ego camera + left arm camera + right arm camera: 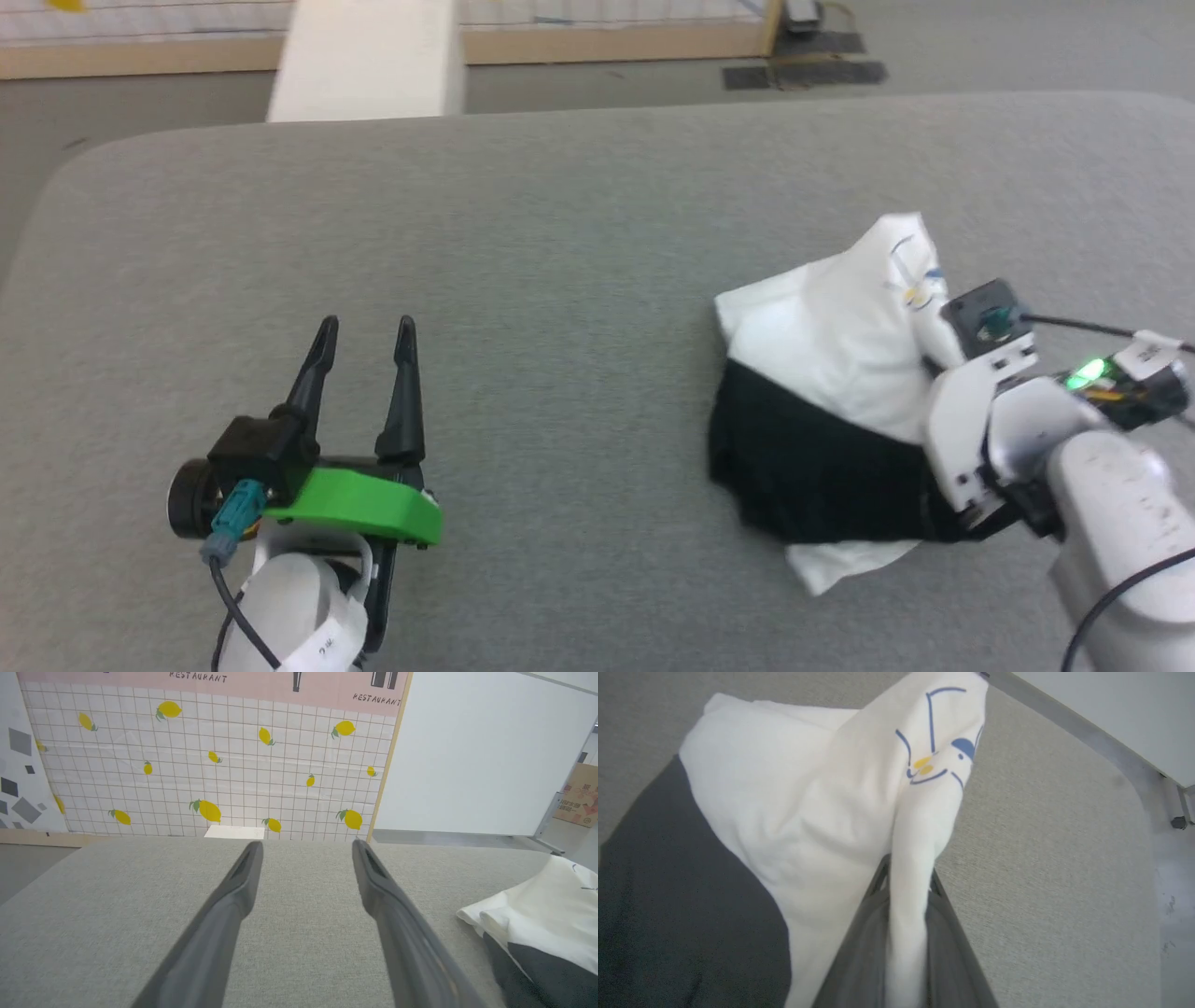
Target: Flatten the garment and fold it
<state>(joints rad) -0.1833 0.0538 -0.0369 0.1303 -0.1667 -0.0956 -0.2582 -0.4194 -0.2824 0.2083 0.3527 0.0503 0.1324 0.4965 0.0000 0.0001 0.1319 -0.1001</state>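
- Two sets of jaws hang over a grey counter, the left jaws at its left and the right jaws at its right.
- The left jaws stand wide apart and hold nothing. Their dark fingers point across bare counter, well apart from the garment.
- The right jaws are pinched nearly together on a white fold of the garment, which runs up between the fingers in the right wrist view.
- The garment lies bunched on the counter's right side, white cloth above a black part.
- A small blue and yellow print sits near the top of the raised fold.
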